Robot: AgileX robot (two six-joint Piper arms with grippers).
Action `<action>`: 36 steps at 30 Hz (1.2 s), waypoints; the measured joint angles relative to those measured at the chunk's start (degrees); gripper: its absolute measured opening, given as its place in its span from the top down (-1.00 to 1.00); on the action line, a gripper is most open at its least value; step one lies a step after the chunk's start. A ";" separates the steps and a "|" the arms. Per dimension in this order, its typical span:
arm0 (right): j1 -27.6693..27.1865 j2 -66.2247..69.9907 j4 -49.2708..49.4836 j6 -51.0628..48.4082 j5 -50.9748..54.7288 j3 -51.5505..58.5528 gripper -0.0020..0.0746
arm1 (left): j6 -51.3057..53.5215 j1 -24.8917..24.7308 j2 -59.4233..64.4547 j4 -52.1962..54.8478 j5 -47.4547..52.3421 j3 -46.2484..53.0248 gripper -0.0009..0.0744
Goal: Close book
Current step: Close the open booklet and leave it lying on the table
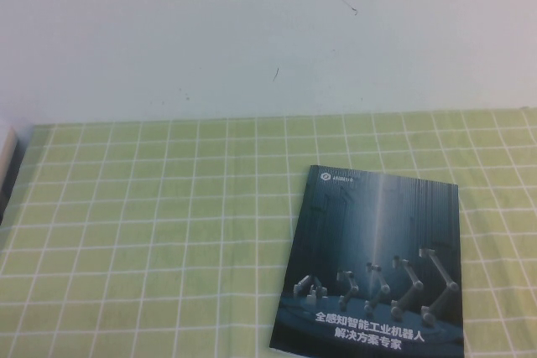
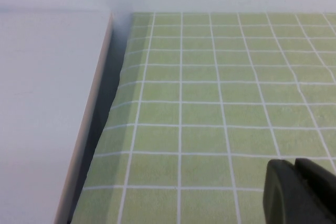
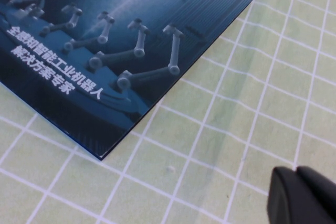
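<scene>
Currently: book [image 1: 369, 266] lies closed on checked cloth [image 1: 151, 232], right of centre. Left gripper [image 2: 294, 169] apart, right gripper [image 3: 295, 178] beside it; both pinched together, empty. Risk: a stray brush skews the cover.

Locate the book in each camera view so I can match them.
High view: book lies closed, cover up, lower right; no gripper shows.
Left wrist view: no book; left gripper over green checked cloth, near its edge.
Right wrist view: book's printed cover corner, right gripper off beside it.
Shared landmark: the green checked cloth.
</scene>
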 joint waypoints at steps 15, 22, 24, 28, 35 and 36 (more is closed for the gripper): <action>0.00 0.00 0.00 0.00 0.00 0.00 0.95 | 18.70 0.00 -0.13 -14.20 0.00 0.00 0.99; 0.00 0.00 0.00 0.00 0.00 0.00 0.95 | 22.15 0.00 -0.13 -16.16 0.00 0.00 0.99; 0.00 0.00 0.00 0.00 0.00 0.00 0.95 | 22.36 0.00 -0.13 -16.16 0.00 0.00 0.99; 0.00 0.00 0.00 0.00 0.00 0.00 0.95 | 21.65 0.00 -0.13 -16.30 0.00 0.00 0.99; 0.00 0.00 0.00 0.00 0.00 0.00 0.95 | 17.78 0.00 -0.13 -16.19 0.00 0.00 0.99; 0.00 0.00 0.00 0.00 0.00 0.00 0.95 | 17.78 0.00 -0.13 -16.19 0.00 0.00 0.99</action>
